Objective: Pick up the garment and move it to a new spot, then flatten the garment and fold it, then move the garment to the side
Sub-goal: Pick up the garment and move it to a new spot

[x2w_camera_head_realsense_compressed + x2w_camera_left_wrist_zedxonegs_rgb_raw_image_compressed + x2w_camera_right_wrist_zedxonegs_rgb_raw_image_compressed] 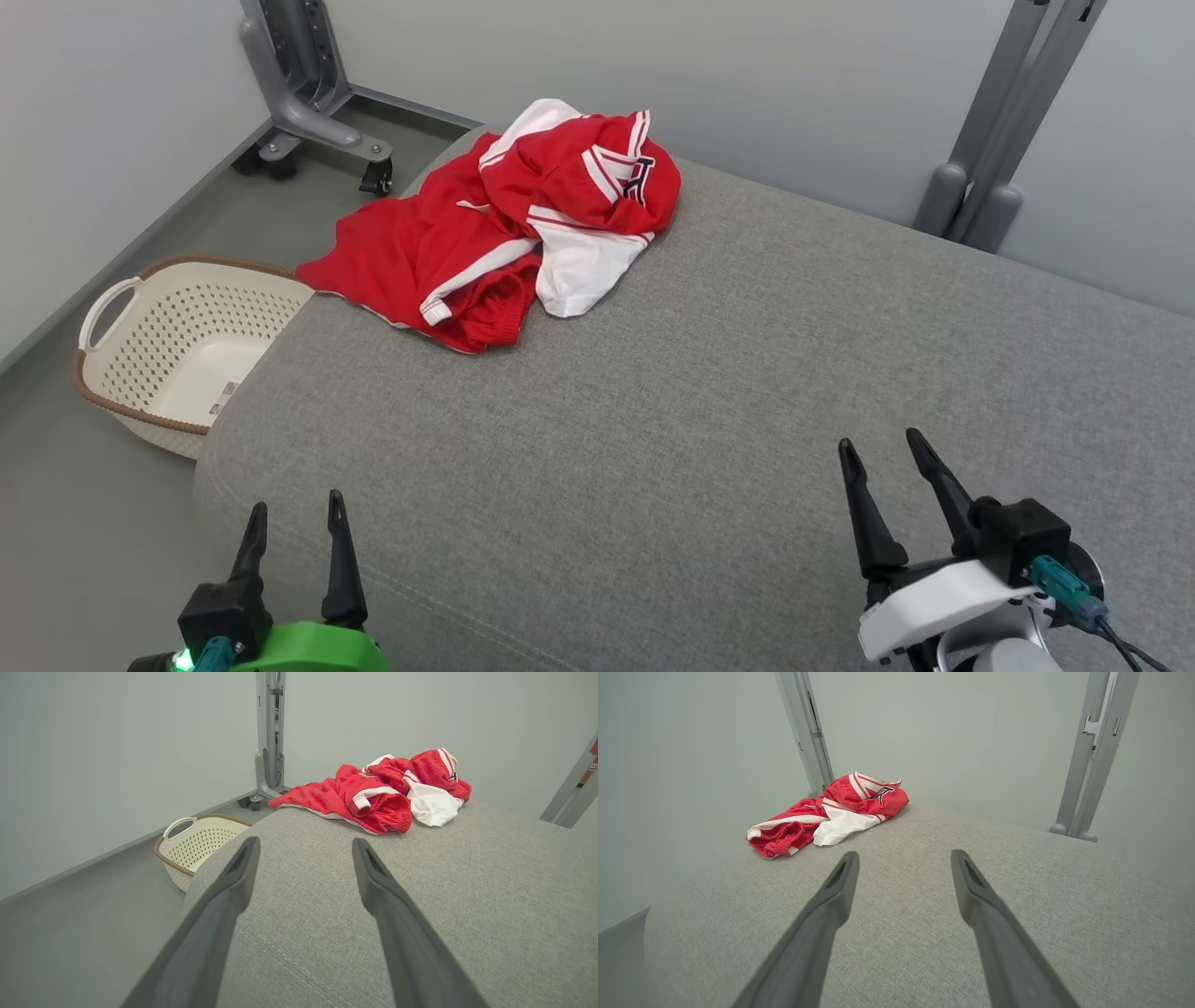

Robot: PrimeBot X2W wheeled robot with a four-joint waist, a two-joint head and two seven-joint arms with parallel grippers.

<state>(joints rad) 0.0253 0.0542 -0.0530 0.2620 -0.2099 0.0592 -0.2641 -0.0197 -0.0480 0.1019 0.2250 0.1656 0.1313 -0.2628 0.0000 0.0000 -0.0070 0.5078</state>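
A crumpled red garment with white stripes and panels (pixel 504 229) lies bunched at the far left corner of the grey fabric surface (pixel 709 401). The same garment (pixel 383 791) sits well beyond the left fingers, and the garment (pixel 831 812) lies far ahead and left of the right fingers. My left gripper (pixel 295 518) hovers at the near left edge, open and holding nothing. At the near right, my right gripper (pixel 880 448) is open too, nothing between its fingers. Both grippers are far from the cloth.
A cream perforated laundry basket (pixel 177 350) stands on the floor left of the surface. A grey wheeled stand base (pixel 308 121) is behind the garment and grey posts (pixel 990 140) rise at the far right. Pale walls close the back.
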